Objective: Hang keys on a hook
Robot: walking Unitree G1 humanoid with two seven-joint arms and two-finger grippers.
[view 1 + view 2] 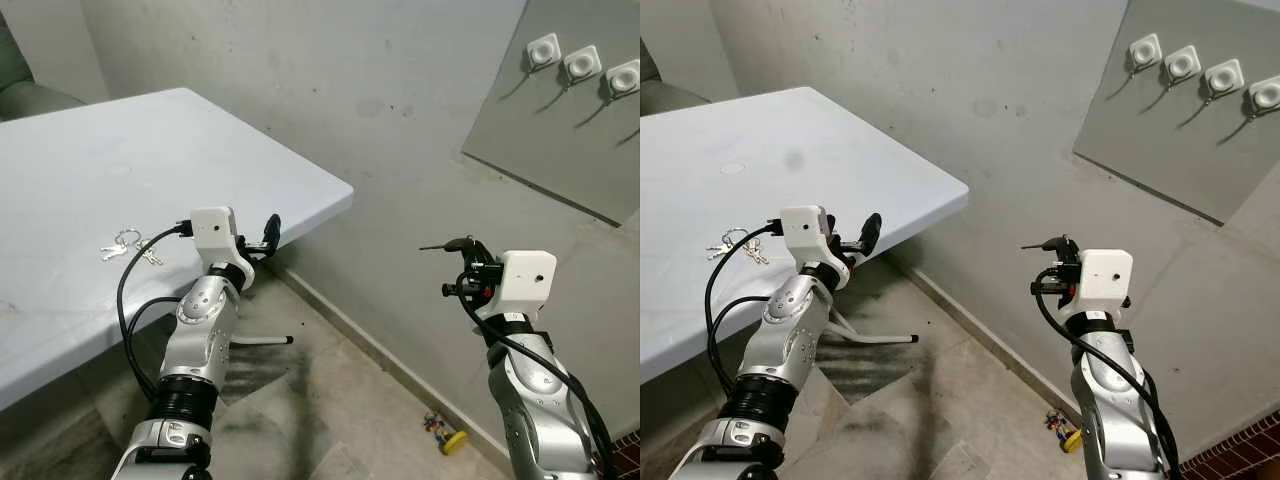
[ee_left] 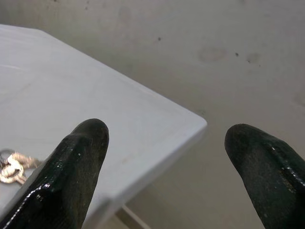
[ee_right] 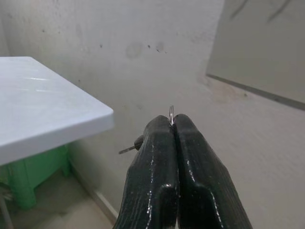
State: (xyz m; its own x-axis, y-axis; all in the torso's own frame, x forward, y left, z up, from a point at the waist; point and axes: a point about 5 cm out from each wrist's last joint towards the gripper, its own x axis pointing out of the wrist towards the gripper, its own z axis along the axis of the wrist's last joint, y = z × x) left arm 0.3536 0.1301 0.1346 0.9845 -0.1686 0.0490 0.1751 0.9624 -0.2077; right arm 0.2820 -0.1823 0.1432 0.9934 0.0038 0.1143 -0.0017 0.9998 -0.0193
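**Right wrist view: a key ring pinched, hooks still well off**

In the right wrist view, the right claw [image 3: 172, 125] is seen pressed fully together, with a thin metal ring [image 3: 171, 114] standing up from the seam between the two black fingers. A small dark shaft, probably a key, juts out beside the fingers at one side. The ring is held at the very tips, presumably so that an open loop is left free to be slipped over a hook.

In the head views the right claw [image 1: 466, 262] is raised in front of the grey wall, and the row of white hooks [image 1: 583, 66] on the grey panel sits higher and further right, well apart from it. The hanging step is therefore judged not yet reached; the arm would have to be lifted and carried toward the panel.

A second bunch of keys [image 1: 131, 246] lies flat on the white desk [image 1: 90, 180], near its front edge. The left claw [image 1: 270, 233] is held wide apart beside the desk's corner, gripping nothing; its spread fingers [image 2: 78, 157] frame the desk corner in the left wrist view, with the keys just at one side. This arm is moving.

On the floor by the wall a small yellow object [image 1: 446, 433] is lying.
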